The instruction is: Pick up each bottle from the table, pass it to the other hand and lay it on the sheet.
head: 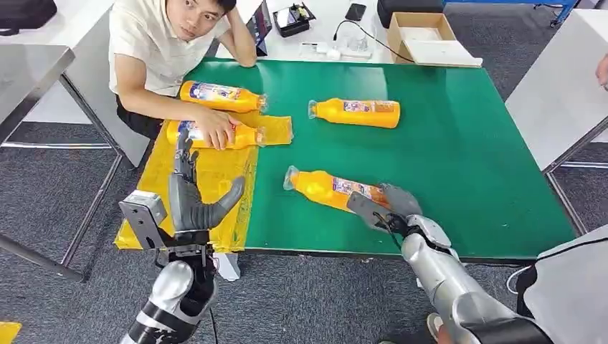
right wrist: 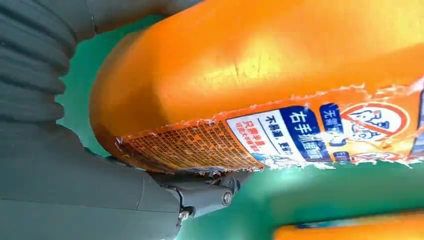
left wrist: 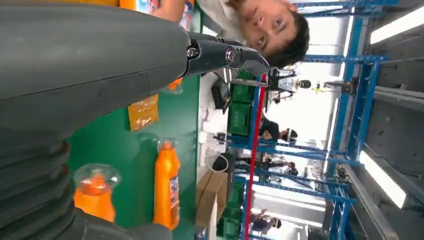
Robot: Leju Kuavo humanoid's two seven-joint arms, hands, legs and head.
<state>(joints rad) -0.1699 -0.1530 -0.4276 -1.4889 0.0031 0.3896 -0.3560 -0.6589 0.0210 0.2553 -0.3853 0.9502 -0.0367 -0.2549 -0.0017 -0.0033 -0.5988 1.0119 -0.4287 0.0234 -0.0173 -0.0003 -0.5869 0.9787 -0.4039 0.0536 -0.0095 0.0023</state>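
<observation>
Several orange bottles lie on the green table (head: 459,158). The nearest bottle (head: 326,186) lies flat near the front edge, and my right hand (head: 387,206) grips its base end. The right wrist view shows this bottle (right wrist: 260,75) pressed between the thumb and fingers of that hand (right wrist: 75,190). Another bottle (head: 356,112) lies further back in the middle. A third bottle (head: 219,96) lies by the far left edge. A person's hand (head: 213,129) rests on a bottle (head: 244,136) lying on the yellow sheet (head: 208,179). My left hand (head: 192,193) stands upright and open above the sheet's near part.
A person sits at the table's far left corner, leaning on it. A cardboard box (head: 423,32) and small devices sit on the white table behind. Grey tables (head: 559,86) flank the green one on both sides. The green surface right of the bottles is bare.
</observation>
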